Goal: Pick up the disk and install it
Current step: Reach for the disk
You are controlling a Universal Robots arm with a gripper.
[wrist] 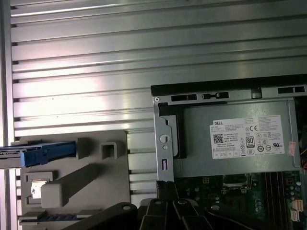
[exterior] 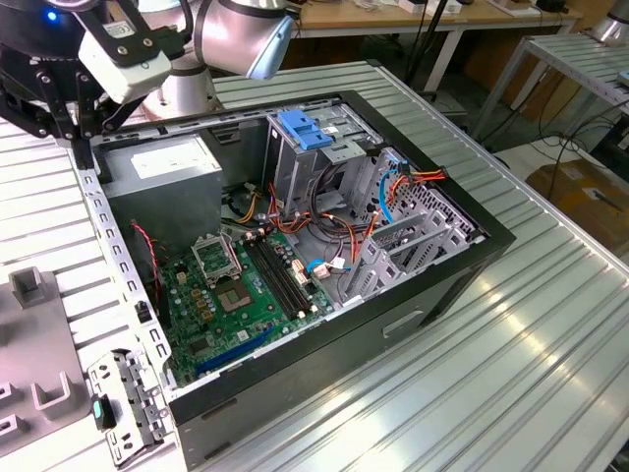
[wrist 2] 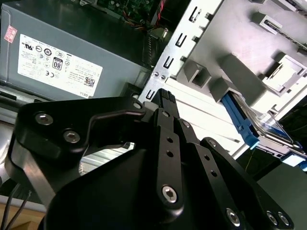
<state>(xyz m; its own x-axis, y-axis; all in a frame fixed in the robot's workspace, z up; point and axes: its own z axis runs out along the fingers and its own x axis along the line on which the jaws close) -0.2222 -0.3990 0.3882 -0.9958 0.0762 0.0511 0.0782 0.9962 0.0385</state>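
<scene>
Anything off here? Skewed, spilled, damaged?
Nothing stands out. The disk sits on edge in the grey holder beside the open case. No spill or damage shows.

The grey arm [exterior: 239, 35] bends over the far corner of the computer case [exterior: 295, 101], at the exterior view's left, with its wrist turned downward. Its black gripper [wrist 2: 164, 101] hangs above the case's side wall.

Lab: aluminium-slat benches [exterior: 550, 324], open computer case [exterior: 295, 379]
</scene>
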